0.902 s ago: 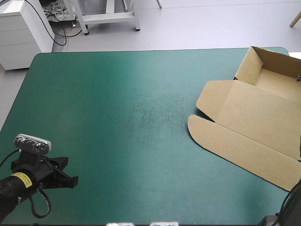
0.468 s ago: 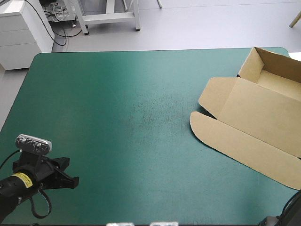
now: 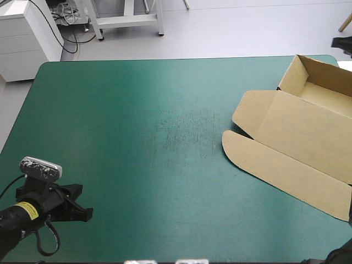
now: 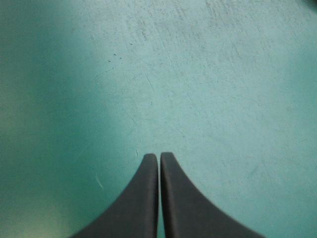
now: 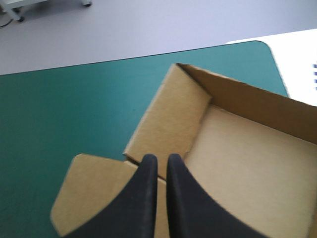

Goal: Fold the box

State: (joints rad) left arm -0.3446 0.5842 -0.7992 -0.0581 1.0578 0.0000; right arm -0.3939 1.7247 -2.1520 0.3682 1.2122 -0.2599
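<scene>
The brown box lies at the table's right side as an open tray with walls raised, its lid and rounded flap flat toward the middle. My left gripper rests low at the near left corner, far from the box. Its wrist view shows it shut over bare cover. My right gripper just shows at the high view's right edge. Its fingers are all but together, raised above the box, in line with where the tray's side wall meets the lid.
A wide stretch of teal-green cover separates the left gripper from the box. The box's far wall stands close to the table's far right corner. The tip of my right gripper shows at the right edge beyond the table.
The box slid slightly toward the right and far side early on, then stayed put. The tip of my right gripper beyond the far right corner has newly appeared. The left gripper has barely moved.
</scene>
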